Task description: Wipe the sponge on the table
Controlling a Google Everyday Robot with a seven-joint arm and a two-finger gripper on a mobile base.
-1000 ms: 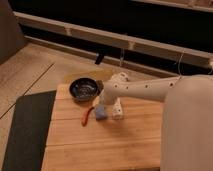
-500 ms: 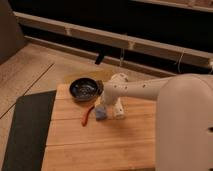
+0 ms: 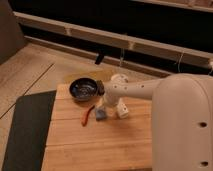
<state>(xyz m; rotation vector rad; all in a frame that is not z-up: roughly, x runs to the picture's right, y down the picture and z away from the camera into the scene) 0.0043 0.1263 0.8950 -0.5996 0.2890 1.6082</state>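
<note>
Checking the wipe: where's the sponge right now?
Camera view centre: the sponge lies on the table between red stick and a white part of the robot arm, at the end effector.

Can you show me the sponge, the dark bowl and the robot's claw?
sponge point(image 3: 101, 115): camera view, middle of its top.
bowl point(image 3: 72, 90): camera view, its left rim.
claw point(image 3: 103, 106): camera view, its tip, just above the sponge.

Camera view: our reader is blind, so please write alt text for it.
A white robot arm reaches in from the frame's right, its gripper down at the blue-grey sponge on the wooden table. A dark bowl and red-orange stick sit close by.
</note>
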